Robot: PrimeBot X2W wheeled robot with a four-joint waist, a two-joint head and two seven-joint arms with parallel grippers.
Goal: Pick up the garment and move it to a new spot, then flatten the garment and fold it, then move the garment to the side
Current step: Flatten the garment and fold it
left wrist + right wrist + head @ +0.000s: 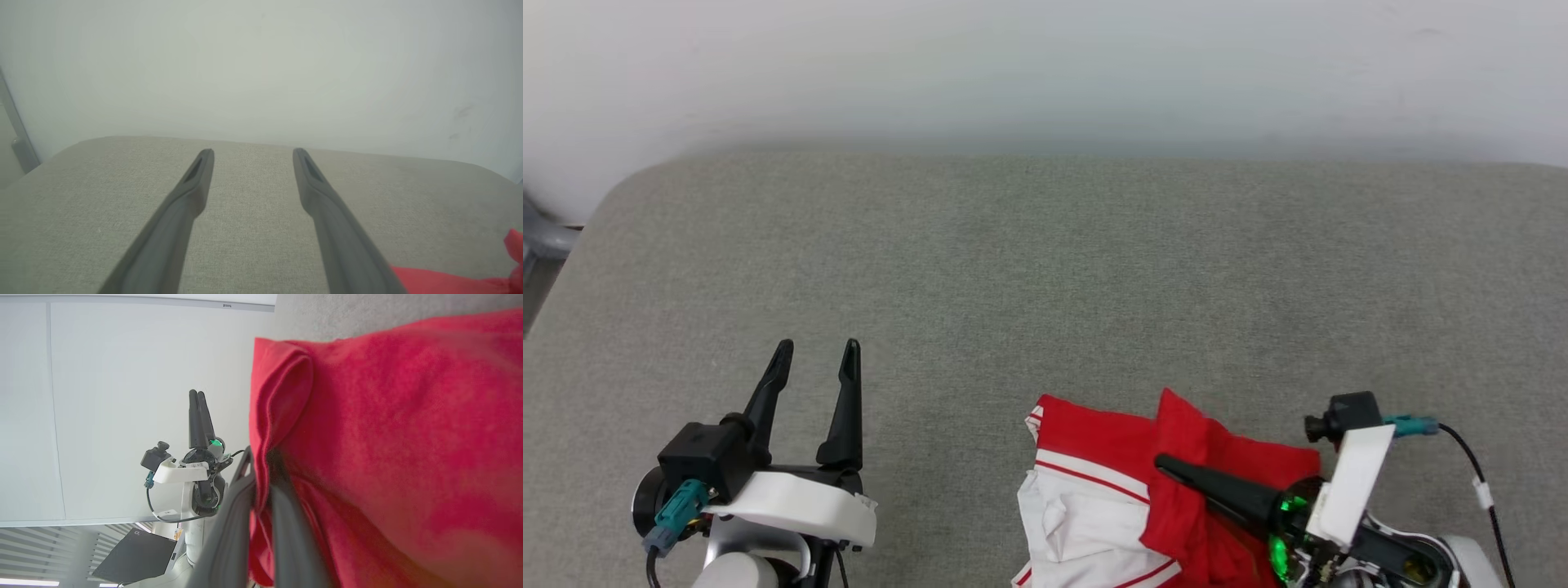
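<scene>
The shirt [1094,445] lies bunched at 5 o'clock on the grey cushion [1045,261]. The right gripper [1170,467], pointing to 10 o'clock, is clenched on a red fold; the left gripper [817,351], spread wide and empty, stands at the shirt's 9 o'clock.

The right gripper [261,473] has its fingers [229,531] clamped on a thick fold of the red garment [388,437], close against the camera. Beyond, the left gripper [196,393] stands before a pale wall [122,375]. Grey worktop [367,310] shows at the top.

Left claw [817,349] gapes wide, fingers forward; right claw [1168,465] is pinched closed, pointing leftward.
</scene>
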